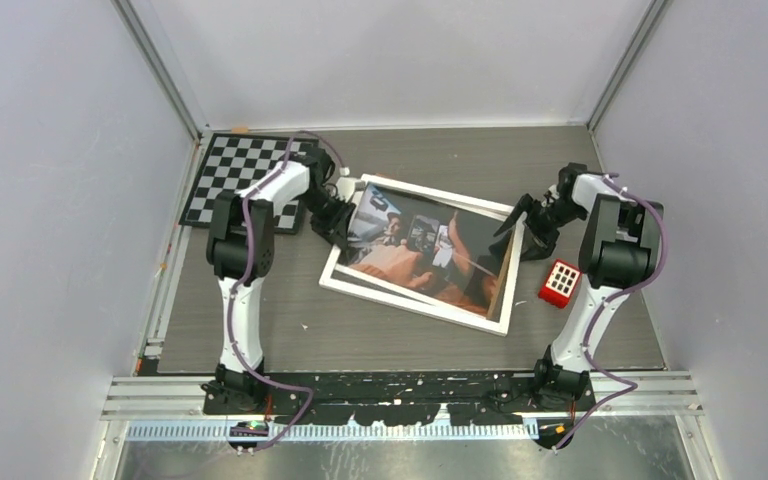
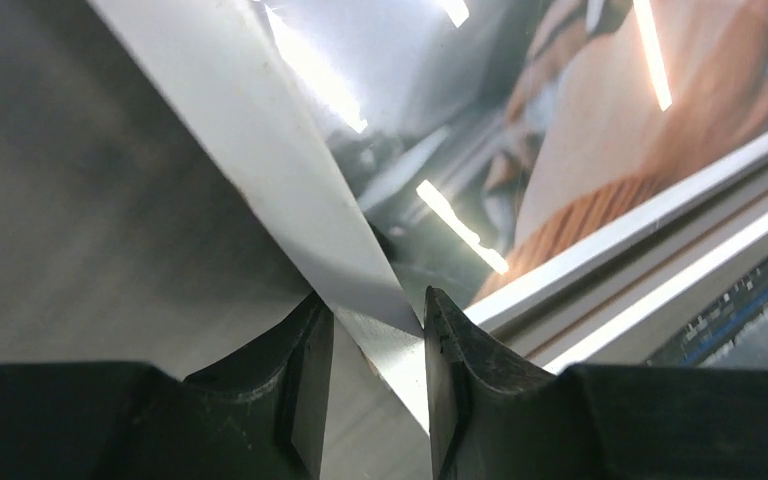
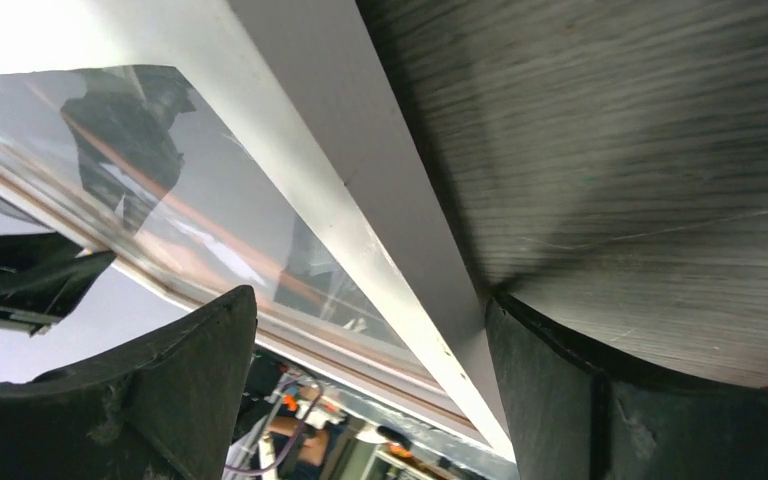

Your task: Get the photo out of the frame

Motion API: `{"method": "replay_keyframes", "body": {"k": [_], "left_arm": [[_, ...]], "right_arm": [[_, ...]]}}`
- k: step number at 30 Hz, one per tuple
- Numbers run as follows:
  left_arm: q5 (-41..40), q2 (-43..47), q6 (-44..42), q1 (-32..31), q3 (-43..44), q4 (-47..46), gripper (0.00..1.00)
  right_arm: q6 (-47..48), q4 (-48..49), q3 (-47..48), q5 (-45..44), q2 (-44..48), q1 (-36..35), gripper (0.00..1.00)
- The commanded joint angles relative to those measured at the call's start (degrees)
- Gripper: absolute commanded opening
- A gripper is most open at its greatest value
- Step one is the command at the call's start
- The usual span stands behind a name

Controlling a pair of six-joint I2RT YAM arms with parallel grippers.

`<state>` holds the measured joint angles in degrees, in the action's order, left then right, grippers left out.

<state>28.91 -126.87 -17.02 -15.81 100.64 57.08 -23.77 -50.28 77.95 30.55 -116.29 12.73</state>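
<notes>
The frame [image 1: 410, 303] lies in the middle of the table, white border up. The photo [image 1: 420, 245], a colour print of hands, rests on it, skewed. My left gripper [image 1: 332, 215] is at the frame's left side. In the left wrist view its jaws [image 2: 375, 300] stand narrow, and the frame's white left rim passes between them, touching both fingertips. My right gripper [image 1: 525, 215] is at the frame's upper right corner. Its jaws [image 3: 370, 297] stand wide, with the frame's white rim [image 3: 360, 170] running between them.
A black-and-white checkerboard [image 1: 235, 175] lies at the back left, just behind the left arm. A small red block with white dots [image 1: 560, 283] sits right of the frame, beside the right arm. Grey walls close in three sides of the table [image 1: 360, 340].
</notes>
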Motion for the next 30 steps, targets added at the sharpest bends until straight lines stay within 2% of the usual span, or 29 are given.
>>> {"method": "replay_keyframes", "body": {"k": [1,7,13,17,18,19,24,27,30], "left_arm": [[11.3,7.5,-2.0,-4.5,-7.2,4.1,0.29],[8.8,12.5,-0.5,-4.8,-14.7,0.0,0.33],[1.5,14.1,8.8,-1.0,-14.2,-5.4,0.44],[-4.5,18.5,11.5,0.1,-16.9,-10.1,0.55],[-5.1,19.6,11.6,0.1,-17.8,-10.9,0.57],[-6.0,20.5,12.0,0.1,-19.0,-11.9,0.60],[-7.0,20.8,12.9,0.0,-20.9,-12.3,0.62],[-7.3,20.2,13.1,0.0,-21.3,-12.2,0.62],[-7.7,19.8,13.3,0.0,-21.4,-12.6,0.61]], "right_arm": [[4.5,14.1,1.0,-3.9,-5.3,-5.8,0.87],[5.4,12.4,4.2,-3.6,-6.7,-9.9,0.87],[9.1,9.0,8.8,-6.5,-5.7,-9.8,0.88],[12.9,5.1,11.5,-10.1,-2.6,-8.6,0.91],[13.9,4.0,11.5,-10.5,-1.7,-8.4,0.98],[14.8,2.9,11.2,-11.3,-0.6,-8.4,0.99],[17.5,-0.5,5.5,-13.9,5.3,-8.4,1.00],[18.2,-2.4,1.7,-14.2,7.3,-8.4,0.94],[18.4,-3.0,-1.7,-14.3,8.9,-8.4,0.85]]}}
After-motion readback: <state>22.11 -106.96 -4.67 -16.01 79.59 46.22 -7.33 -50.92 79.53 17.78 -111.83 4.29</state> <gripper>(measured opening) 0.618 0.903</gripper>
